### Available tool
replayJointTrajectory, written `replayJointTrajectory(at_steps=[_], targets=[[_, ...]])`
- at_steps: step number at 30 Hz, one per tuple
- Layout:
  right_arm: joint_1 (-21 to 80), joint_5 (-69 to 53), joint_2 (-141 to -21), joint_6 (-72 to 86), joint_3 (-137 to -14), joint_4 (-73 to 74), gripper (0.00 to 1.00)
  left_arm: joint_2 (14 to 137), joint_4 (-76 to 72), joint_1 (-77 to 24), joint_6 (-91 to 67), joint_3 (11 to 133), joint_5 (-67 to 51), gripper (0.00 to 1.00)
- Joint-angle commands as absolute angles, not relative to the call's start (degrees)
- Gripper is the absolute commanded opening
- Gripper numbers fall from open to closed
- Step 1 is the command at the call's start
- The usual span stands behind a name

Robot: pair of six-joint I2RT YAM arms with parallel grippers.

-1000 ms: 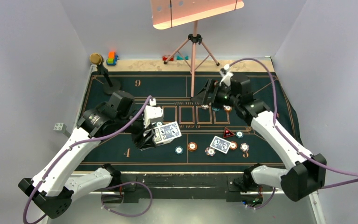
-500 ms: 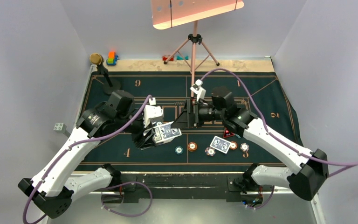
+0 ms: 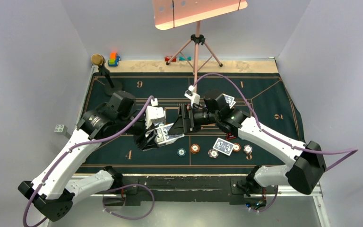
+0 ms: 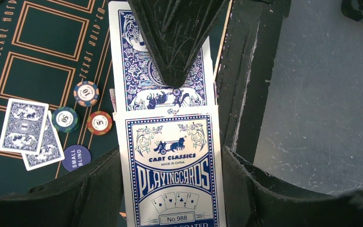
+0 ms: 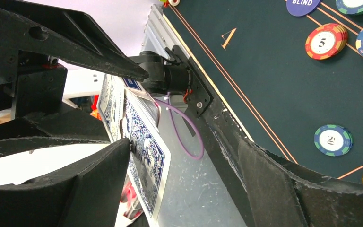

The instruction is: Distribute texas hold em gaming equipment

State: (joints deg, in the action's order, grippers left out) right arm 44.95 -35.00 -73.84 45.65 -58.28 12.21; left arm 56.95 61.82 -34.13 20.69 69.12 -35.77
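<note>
Felt mat, grey walls, left tool clamping card pack, right tool apart

Centre of the dark green felt tabletop is blocked: the left gripper, clamped on a blue-and-white playing-card box, sits just beside the wide-spread right gripper. Round poker chips and blue-backed cards crowd the near right. Bare felt lies far right.

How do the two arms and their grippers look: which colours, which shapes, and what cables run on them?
Both the left arm and the right arm have white rounded links between black joints. A purple cable loops along each. The left gripper and the right gripper have matt black, scratched, tapering fingers; a white part sits on each wrist.
</note>
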Motion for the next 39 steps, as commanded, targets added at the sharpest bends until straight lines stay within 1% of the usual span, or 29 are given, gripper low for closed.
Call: replayJointTrajectory(at_steps=[1,3,5,24,29,33,35,39], targets=[[45.0,-33.4,-72.3,45.1,-60.7,12.4,0.83,56.7,60.2,-33.9,21.0,71.6,-37.4,0.00],[44.9,-32.6,-72.0,44.9,-60.8,13.2,0.78,56.6,60.1,-33.9,20.9,71.7,-37.5,0.00],[44.8,-31.4,-71.6,44.3,-61.1,14.9,0.74,56.7,60.2,-34.0,20.9,71.8,-37.6,0.00],[43.1,-26.2,-66.7,42.2,-63.3,20.5,0.51,56.1,60.1,-33.9,20.7,71.3,-37.7,0.00],[43.0,-24.2,-66.5,40.7,-65.4,23.1,0.41,55.9,60.2,-33.9,20.8,71.0,-37.6,0.00],[43.1,-22.4,-66.0,39.7,-67.5,25.0,0.29,55.7,60.2,-33.9,20.8,70.8,-37.5,0.00],[43.1,-22.0,-65.8,39.5,-68.5,25.7,0.24,55.7,60.1,-33.9,20.8,70.7,-37.4,0.00],[43.0,-21.4,-65.6,38.9,-69.7,27.0,0.22,55.7,60.2,-33.9,20.8,70.7,-37.4,0.00]])
